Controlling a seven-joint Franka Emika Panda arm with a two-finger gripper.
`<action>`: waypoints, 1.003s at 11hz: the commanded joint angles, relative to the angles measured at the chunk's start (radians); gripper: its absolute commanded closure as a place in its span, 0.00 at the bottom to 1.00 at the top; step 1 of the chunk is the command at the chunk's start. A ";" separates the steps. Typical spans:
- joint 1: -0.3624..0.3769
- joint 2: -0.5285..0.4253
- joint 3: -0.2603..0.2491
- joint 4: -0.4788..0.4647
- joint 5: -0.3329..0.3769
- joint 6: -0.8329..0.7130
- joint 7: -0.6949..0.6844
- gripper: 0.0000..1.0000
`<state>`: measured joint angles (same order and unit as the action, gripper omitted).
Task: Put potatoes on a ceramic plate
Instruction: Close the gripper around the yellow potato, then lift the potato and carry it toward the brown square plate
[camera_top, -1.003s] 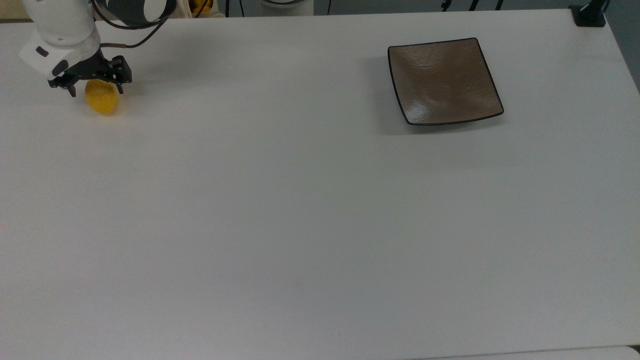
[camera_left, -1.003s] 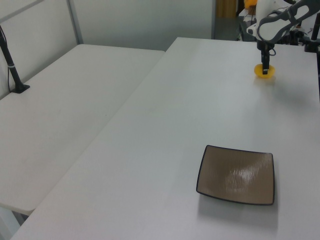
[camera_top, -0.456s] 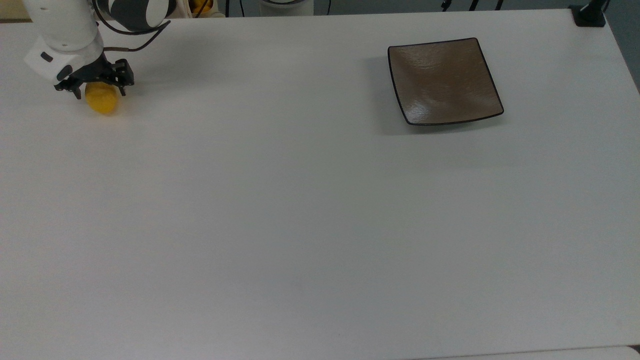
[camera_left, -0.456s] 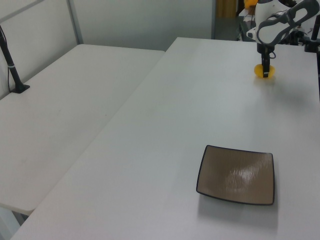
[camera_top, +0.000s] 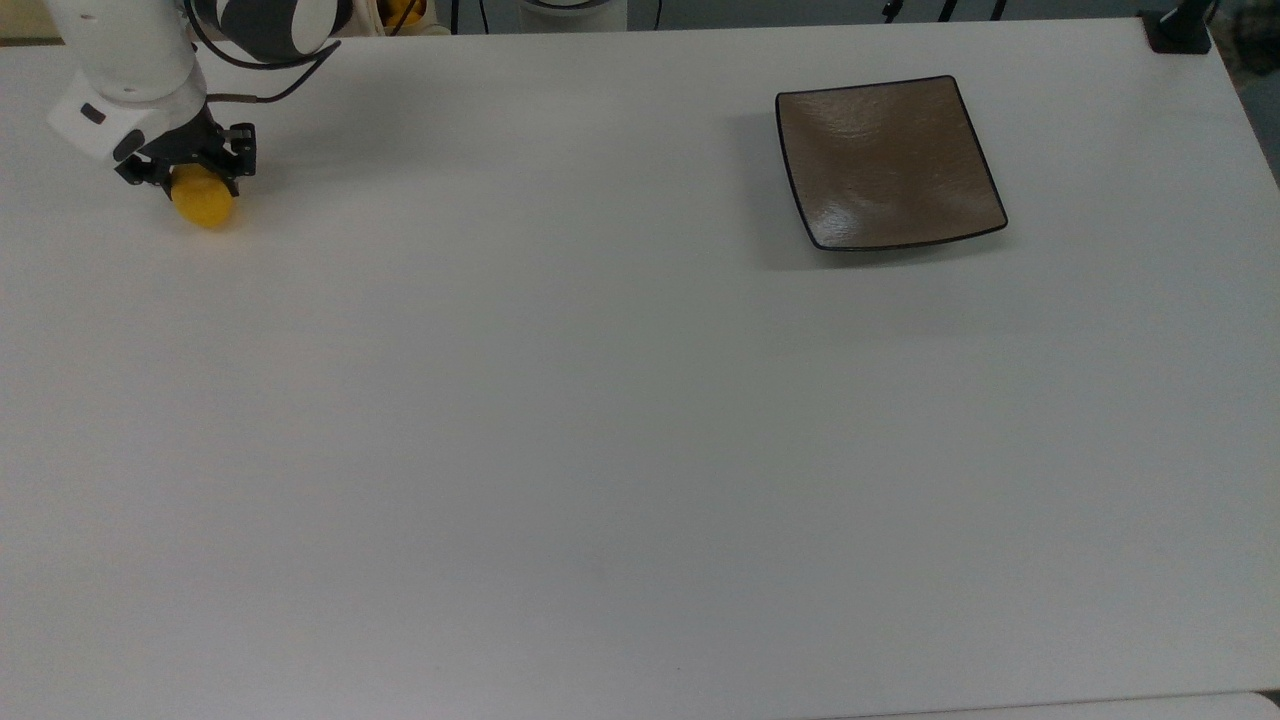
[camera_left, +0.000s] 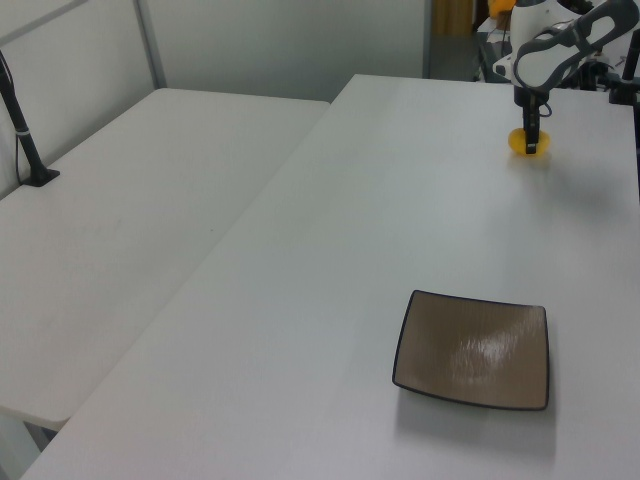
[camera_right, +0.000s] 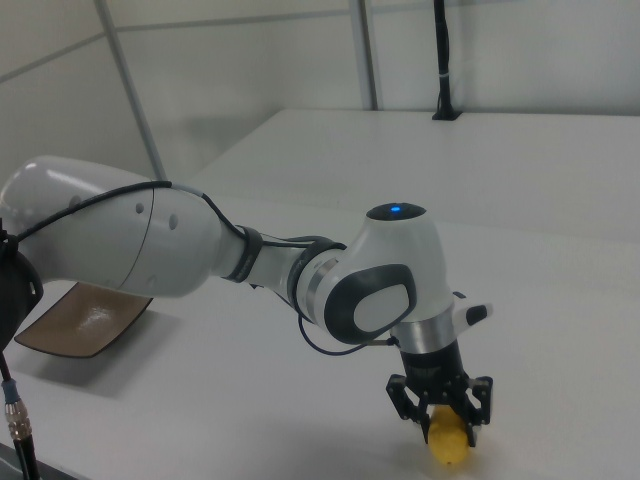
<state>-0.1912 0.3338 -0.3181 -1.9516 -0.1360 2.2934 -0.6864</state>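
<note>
We see a broad white counter carrying two things. A small yellow potato rests on it at the top view's far left, near the back edge. A square glossy brown ceramic plate with a thin dark rim lies flat at the top view's upper right, well apart from the potato. In the left view a second white counter adjoins the first on the left view's left.

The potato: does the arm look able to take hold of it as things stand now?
Probably yes. The end effector is already down over the potato, its fingers on either side, and nothing stands between them. The ceramic plate sits far off toward the top view's right, on an otherwise bare table.
</note>
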 joint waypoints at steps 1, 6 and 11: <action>0.009 -0.067 -0.003 -0.006 -0.007 -0.033 -0.010 0.93; 0.062 -0.229 0.002 0.082 0.058 -0.265 0.021 0.92; 0.148 -0.370 0.019 0.207 0.151 -0.553 0.082 0.91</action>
<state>-0.0789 0.0157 -0.3089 -1.7988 -0.0267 1.8650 -0.6613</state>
